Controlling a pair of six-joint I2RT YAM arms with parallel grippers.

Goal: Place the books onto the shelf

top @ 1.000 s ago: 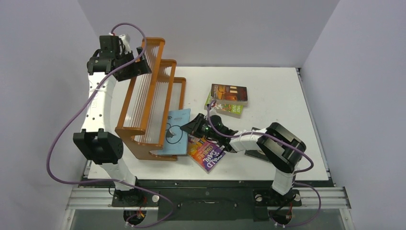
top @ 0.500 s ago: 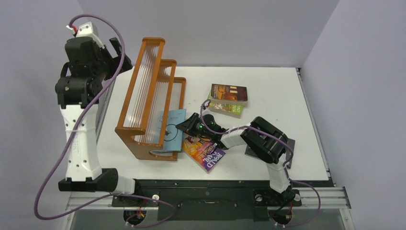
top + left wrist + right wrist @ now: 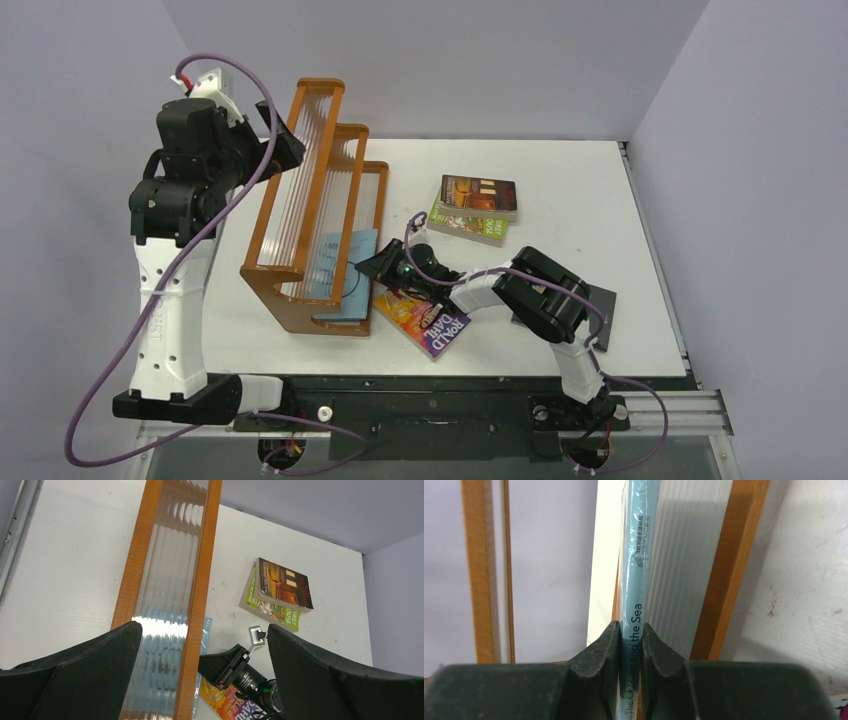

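Near: right gripper (image 3: 630,645) clamped on the spine of the blue book (image 3: 634,580). The book lies flat, seemingly partway into the lowest tier of the shelf (image 3: 300,200). Step: shelving it. Next: push it home, then release. Farther: left gripper (image 3: 275,140) spread wide, empty, over the top tier.
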